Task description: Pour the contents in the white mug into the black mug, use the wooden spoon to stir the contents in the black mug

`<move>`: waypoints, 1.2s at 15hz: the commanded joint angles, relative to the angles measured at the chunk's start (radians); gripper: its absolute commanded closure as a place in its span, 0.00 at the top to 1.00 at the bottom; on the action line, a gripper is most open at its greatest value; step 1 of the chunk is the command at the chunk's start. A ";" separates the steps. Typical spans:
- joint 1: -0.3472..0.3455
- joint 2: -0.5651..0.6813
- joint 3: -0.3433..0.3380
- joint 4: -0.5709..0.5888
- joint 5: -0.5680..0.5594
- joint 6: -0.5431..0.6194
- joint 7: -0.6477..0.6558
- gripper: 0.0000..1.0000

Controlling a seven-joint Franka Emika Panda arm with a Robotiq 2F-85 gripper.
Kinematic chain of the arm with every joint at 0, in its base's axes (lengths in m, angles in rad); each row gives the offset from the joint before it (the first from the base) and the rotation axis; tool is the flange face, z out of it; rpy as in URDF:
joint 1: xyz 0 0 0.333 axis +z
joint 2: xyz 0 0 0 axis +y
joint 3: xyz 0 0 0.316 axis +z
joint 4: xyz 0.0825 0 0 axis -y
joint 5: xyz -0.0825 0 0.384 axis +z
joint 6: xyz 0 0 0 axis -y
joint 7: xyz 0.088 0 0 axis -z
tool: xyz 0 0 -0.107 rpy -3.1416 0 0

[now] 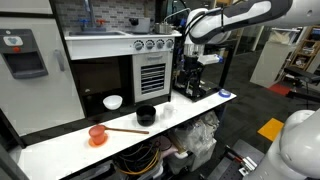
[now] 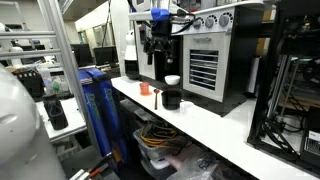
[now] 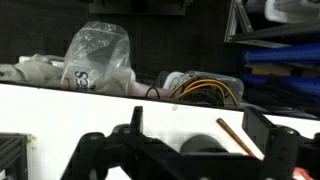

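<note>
The white mug (image 1: 113,102) stands on the white table in front of the oven; it also shows in an exterior view (image 2: 172,81). The black mug (image 1: 146,115) (image 2: 171,99) stands next to it, nearer the table's front edge. The wooden spoon (image 1: 126,131) lies flat on the table between the black mug and an orange-red cup. My gripper (image 1: 192,62) (image 2: 160,42) hangs high above the table, away from the mugs, open and empty. In the wrist view the open fingers (image 3: 195,120) frame the spoon's handle end (image 3: 240,138) and a dark round rim (image 3: 203,145), probably the black mug.
An orange-red cup (image 1: 97,135) (image 2: 145,88) sits near the front edge. A large oven (image 1: 150,70) stands behind the mugs. Bags and cables (image 3: 100,55) lie below the table's edge.
</note>
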 commanded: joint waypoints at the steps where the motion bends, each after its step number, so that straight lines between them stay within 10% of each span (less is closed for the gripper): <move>1: -0.011 0.060 -0.029 -0.076 -0.056 0.152 -0.212 1.00; 10: -0.047 0.253 -0.085 -0.150 -0.215 0.452 -0.577 1.00; 18: -0.057 0.268 -0.072 -0.144 -0.221 0.451 -0.539 1.00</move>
